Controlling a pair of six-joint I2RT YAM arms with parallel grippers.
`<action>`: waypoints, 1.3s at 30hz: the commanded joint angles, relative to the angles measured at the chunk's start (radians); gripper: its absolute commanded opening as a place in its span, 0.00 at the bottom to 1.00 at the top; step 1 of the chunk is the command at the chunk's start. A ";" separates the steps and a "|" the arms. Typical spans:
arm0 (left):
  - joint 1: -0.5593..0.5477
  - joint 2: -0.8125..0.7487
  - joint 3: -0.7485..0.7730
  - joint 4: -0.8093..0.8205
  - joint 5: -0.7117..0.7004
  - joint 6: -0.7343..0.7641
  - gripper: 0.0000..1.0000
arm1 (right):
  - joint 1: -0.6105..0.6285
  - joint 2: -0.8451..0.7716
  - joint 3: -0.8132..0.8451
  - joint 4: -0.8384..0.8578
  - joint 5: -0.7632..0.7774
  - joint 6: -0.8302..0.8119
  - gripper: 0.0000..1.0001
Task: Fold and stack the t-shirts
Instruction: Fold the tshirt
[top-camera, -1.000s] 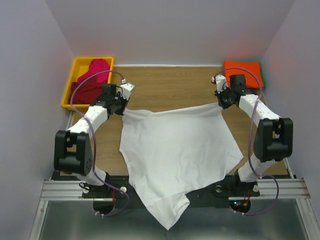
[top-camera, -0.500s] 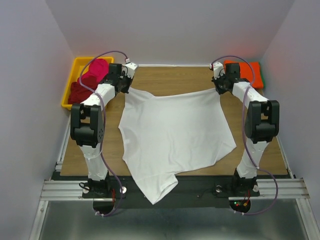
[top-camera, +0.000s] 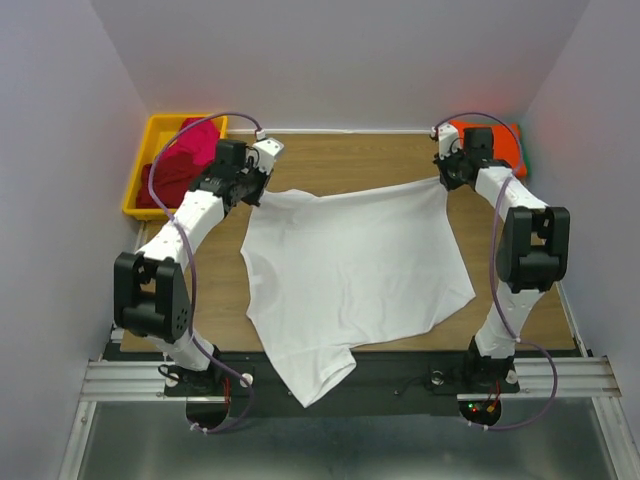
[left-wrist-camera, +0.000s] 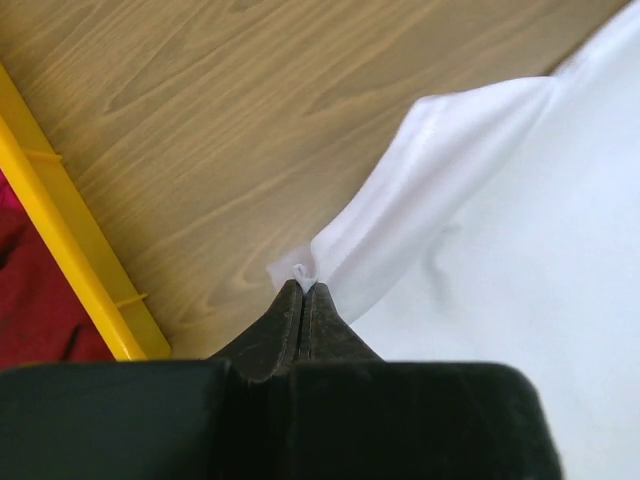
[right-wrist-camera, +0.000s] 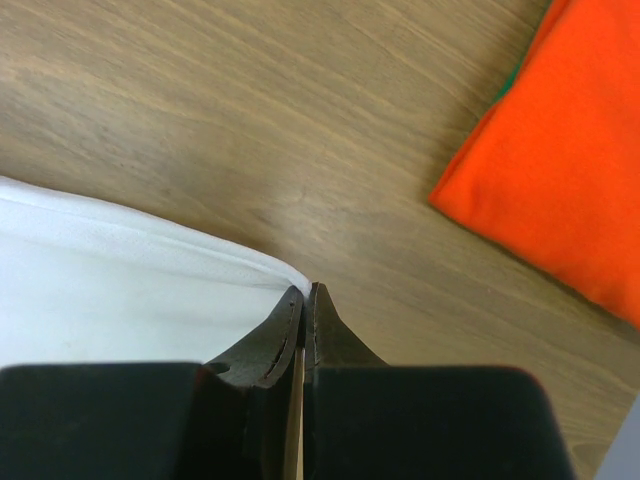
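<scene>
Looks like a robotics lab test cell rather than a home. Boxed in on three sides by plain pale walls (top-camera: 60, 150). Holds a wood-grain table (top-camera: 340, 160) with a left arm (top-camera: 190, 225) and a right arm (top-camera: 505, 200) bolted at an aluminium rail (top-camera: 130, 378) along its near edge, purple cables (top-camera: 200, 116) looping over them. Keeps a yellow plastic bin (top-camera: 165, 122) at the far left corner.

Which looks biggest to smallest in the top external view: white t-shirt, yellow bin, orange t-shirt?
1. white t-shirt
2. yellow bin
3. orange t-shirt, partly hidden by the right arm, so less certain
</scene>
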 joint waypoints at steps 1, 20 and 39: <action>-0.062 -0.147 -0.078 -0.080 -0.024 -0.006 0.00 | -0.029 -0.086 -0.031 0.040 -0.035 -0.042 0.01; -0.200 -0.240 -0.338 -0.260 -0.062 0.057 0.00 | -0.045 -0.203 -0.316 0.033 -0.040 -0.267 0.01; -0.287 -0.266 -0.345 -0.386 0.053 0.175 0.18 | -0.045 -0.269 -0.427 0.020 -0.026 -0.418 0.03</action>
